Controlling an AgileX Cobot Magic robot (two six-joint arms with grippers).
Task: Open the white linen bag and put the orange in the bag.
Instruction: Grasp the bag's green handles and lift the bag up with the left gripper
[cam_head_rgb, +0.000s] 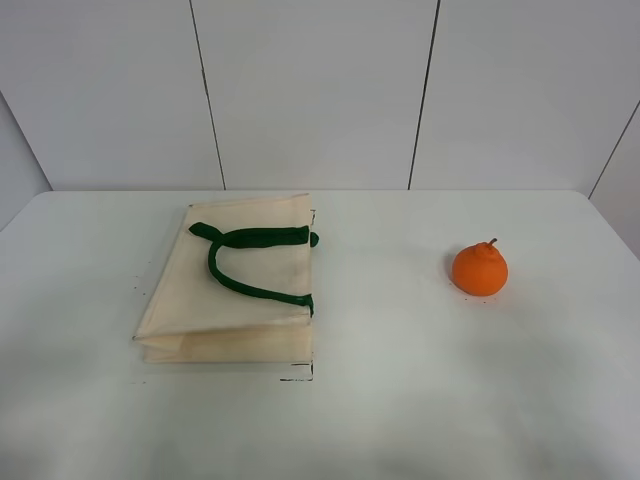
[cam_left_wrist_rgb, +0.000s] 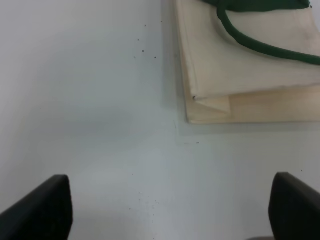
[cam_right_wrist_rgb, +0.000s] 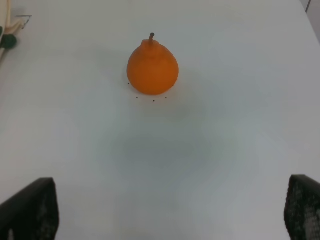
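Note:
The white linen bag (cam_head_rgb: 235, 290) lies flat and closed on the table's left half, its dark green handles (cam_head_rgb: 250, 255) resting on top. The orange (cam_head_rgb: 480, 268) stands upright on the right half, stem up. Neither gripper shows in the high view. In the left wrist view my left gripper (cam_left_wrist_rgb: 172, 210) is open, its black fingertips (cam_left_wrist_rgb: 42, 207) wide apart over bare table, short of the bag's corner (cam_left_wrist_rgb: 210, 105). In the right wrist view my right gripper (cam_right_wrist_rgb: 170, 210) is open and empty, with the orange (cam_right_wrist_rgb: 152, 67) ahead of it, apart.
The white table (cam_head_rgb: 400, 400) spans the view, with a white panelled wall (cam_head_rgb: 320, 90) behind it. A green tab and edge of the bag (cam_right_wrist_rgb: 7, 40) show at the border of the right wrist view.

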